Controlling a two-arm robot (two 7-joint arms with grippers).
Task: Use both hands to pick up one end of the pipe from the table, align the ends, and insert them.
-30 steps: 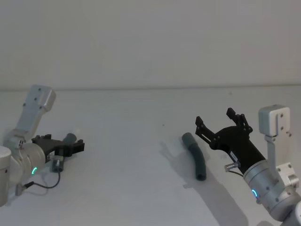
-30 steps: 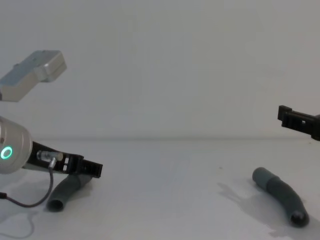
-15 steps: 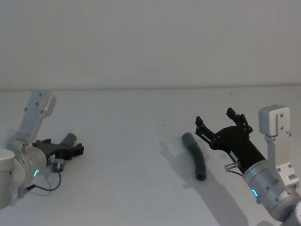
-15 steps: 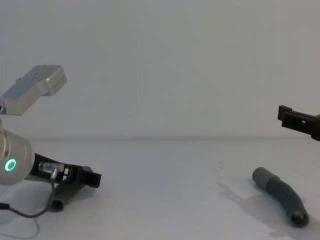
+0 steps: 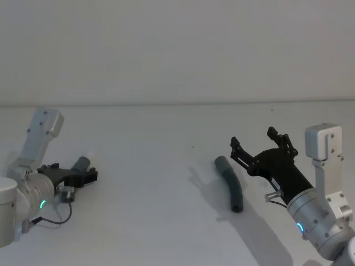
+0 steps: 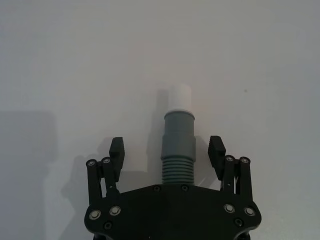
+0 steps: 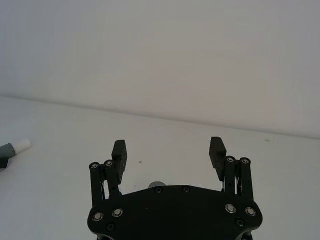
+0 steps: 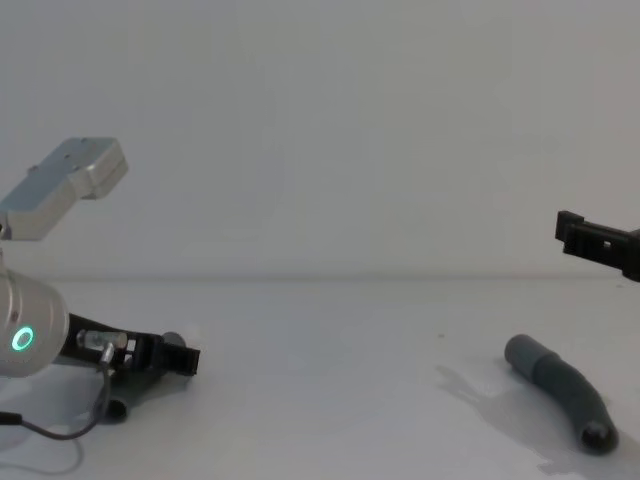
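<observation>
While its jaws stand wide on either side of the white-tipped pipe piece [image 6: 177, 145] without touching it, the left gripper [image 6: 166, 148] sits low over the tabletop [image 5: 155, 166] at the robot's left. The right gripper [image 5: 253, 137], jaws also spread wide, hangs just right of the plain grey pipe piece [image 5: 229, 183], which lies flat, well apart from the other.

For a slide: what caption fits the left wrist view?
Open left gripper straddles the white-tipped grey pipe piece lying on the white table.
</observation>
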